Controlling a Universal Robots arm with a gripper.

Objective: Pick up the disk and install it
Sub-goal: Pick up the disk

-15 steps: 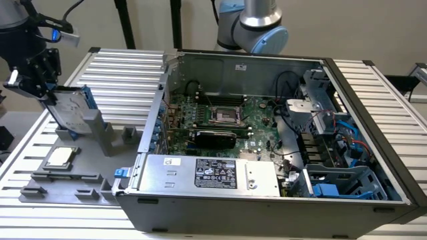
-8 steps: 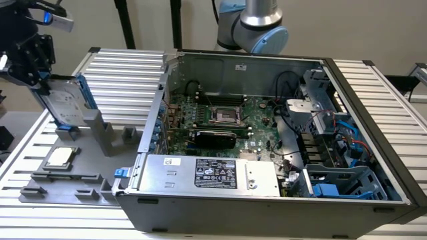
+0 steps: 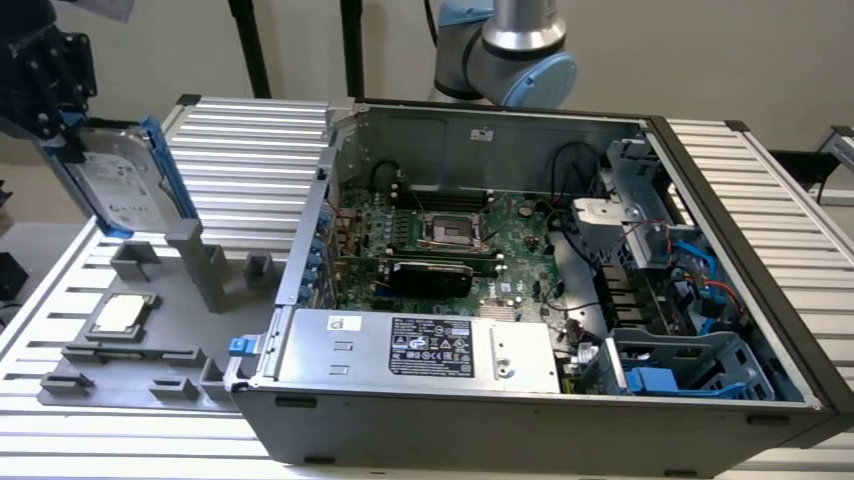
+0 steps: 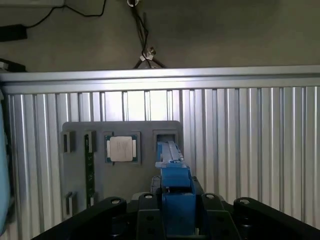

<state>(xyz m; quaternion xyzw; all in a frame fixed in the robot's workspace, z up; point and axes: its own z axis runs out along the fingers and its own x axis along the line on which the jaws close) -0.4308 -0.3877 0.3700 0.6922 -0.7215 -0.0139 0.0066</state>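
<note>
Currently, one disk point(image 3: 127, 185) is held tilted above the grey fixture tray point(image 3: 174, 335), at the exterior view's left. It is clamped by the partly closed gripper point(image 3: 64, 135) on its blue carrier. The disk is judged rigid, fairly heavy and shock-sensitive. It should be gripped by the carrier rails, not the label face. One CPU chip point(image 3: 118, 315) and one open computer case point(image 3: 534, 410) are counted.

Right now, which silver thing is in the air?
The blue-framed disk: the hand holds it above the grey tray. The small chip lies on that tray; the big box sits in the computer.
</note>
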